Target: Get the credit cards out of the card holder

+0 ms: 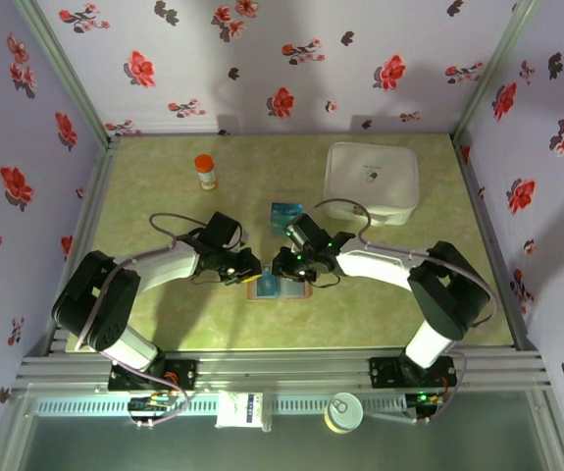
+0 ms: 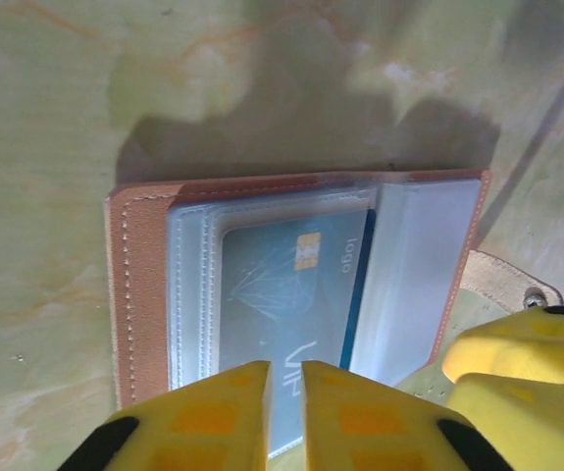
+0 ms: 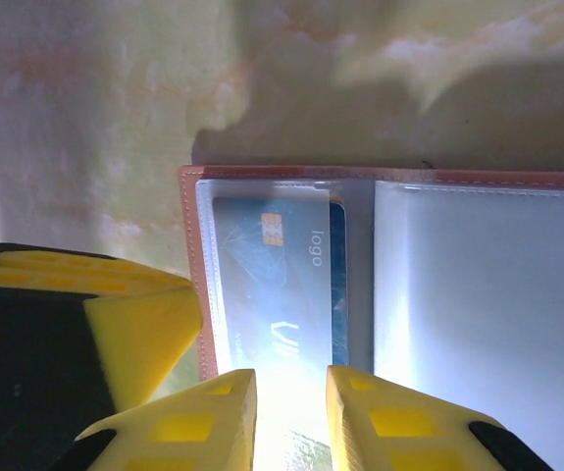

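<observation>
The card holder [image 1: 280,288] lies open and flat on the green table between both arms. Its brown rim [image 2: 134,294] frames clear sleeves. A teal credit card [image 2: 282,285] sits in the top sleeve, and the darker edge of another card [image 3: 336,285] shows behind it. My left gripper [image 2: 284,392] hangs over the card's near end with its jaws a narrow slit apart. I cannot tell whether they pinch anything. My right gripper [image 3: 289,402] stands beside it over the same sleeve, jaws a little apart, with nothing gripped between them. A teal card [image 1: 285,216] lies on the table behind the holder.
A large white lidded container [image 1: 372,182] stands at the back right. An orange-capped bottle [image 1: 205,172] stands at the back left. Flowered walls close in the table on three sides. The two grippers [image 1: 267,268] are almost touching over the holder.
</observation>
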### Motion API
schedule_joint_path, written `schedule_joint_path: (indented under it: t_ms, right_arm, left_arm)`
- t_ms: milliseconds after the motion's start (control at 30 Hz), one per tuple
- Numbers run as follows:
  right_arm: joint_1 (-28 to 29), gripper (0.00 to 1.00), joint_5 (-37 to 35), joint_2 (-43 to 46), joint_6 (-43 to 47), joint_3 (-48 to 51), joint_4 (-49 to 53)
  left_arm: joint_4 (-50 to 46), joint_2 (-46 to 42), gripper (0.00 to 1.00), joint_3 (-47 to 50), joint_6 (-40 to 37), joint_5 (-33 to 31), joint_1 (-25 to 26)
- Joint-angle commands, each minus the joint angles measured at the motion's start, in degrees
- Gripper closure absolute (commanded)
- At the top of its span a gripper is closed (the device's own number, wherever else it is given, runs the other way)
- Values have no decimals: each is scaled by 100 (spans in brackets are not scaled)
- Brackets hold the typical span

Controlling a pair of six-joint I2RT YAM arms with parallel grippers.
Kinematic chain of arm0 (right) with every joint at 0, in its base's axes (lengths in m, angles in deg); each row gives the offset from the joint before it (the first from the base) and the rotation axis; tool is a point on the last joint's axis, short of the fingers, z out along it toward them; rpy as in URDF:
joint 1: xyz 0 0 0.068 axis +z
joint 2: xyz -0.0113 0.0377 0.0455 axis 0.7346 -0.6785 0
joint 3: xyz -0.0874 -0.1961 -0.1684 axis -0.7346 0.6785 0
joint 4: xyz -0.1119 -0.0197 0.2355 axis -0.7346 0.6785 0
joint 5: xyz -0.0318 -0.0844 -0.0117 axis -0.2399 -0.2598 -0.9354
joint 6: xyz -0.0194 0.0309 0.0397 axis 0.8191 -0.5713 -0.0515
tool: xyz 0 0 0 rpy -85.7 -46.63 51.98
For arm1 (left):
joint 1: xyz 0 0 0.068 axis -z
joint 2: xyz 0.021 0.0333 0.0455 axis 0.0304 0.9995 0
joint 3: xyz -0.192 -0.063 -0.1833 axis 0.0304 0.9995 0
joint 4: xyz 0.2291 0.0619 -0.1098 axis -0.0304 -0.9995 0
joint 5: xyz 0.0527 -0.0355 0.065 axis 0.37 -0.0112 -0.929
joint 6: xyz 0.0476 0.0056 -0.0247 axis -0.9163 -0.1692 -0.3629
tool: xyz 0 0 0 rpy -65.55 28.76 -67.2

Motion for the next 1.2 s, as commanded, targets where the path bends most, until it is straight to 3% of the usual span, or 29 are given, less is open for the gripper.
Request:
schedule_joint_path:
  t_ms: [0,333,833,1167]
  right_arm:
    - [42,73,169,-176,-126,-175,-226]
    - [52,73,330,-475,-163,-206,-407]
    - [69,74,393,-697,-152,-216,-467]
    - [77,83,497,-739,-194,-156,-641]
  left_arm:
    - [-180,-43,89,78,-179,-105,-61]
    - [-307,169,99,70,-321,-250,-65]
    - [-276,277,100,123,-323,-241,-66]
    - [-266,295,100,123,-315,-227,-65]
